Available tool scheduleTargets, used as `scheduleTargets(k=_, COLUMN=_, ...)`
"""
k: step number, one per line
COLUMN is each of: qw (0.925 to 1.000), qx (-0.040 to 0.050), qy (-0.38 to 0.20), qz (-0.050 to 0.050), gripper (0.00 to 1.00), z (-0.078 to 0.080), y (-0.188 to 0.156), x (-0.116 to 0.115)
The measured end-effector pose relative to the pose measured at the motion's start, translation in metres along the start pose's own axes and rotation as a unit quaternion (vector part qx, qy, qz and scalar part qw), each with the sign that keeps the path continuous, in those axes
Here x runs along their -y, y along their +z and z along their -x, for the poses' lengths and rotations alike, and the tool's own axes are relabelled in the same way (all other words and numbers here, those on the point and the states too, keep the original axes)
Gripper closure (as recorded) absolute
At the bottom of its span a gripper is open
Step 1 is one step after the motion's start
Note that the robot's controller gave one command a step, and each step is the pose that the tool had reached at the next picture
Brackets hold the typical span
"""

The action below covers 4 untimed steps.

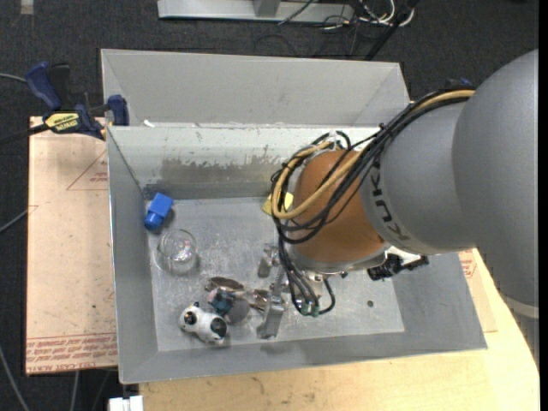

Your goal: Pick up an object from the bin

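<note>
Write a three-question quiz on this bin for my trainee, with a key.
1. True or false: the gripper is low near the front of the bin, just right of a small heap of dark things.
2. Which thing lies farthest from the gripper? A) the blue block B) the white-and-black toy C) the heap of dark things
3. Fill in: between the blue block and the white-and-black toy lies a ____ round thing.

Key: 1 true; 2 A; 3 clear.
</note>
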<state>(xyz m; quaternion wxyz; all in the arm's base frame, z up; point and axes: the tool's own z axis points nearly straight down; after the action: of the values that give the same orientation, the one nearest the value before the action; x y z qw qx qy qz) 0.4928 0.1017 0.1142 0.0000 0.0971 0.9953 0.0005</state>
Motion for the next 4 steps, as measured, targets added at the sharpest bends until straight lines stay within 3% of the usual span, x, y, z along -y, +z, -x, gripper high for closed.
scheduleTargets(k=1, qw=0.9998, qx=0.0008, qy=0.020, qz=0.000, gripper=0.00, z=-0.008, y=0.046, x=-0.011)
scheduleTargets(k=2, qw=0.9993, qx=-0.0001, qy=0.037, qz=0.000, gripper=1.00, z=-0.011, y=0.045, x=0.012)
scheduleTargets(k=4, qw=0.9993, qx=-0.0004, qy=0.038, qz=0.000, gripper=1.00, z=-0.011, y=0.043, x=0.012)
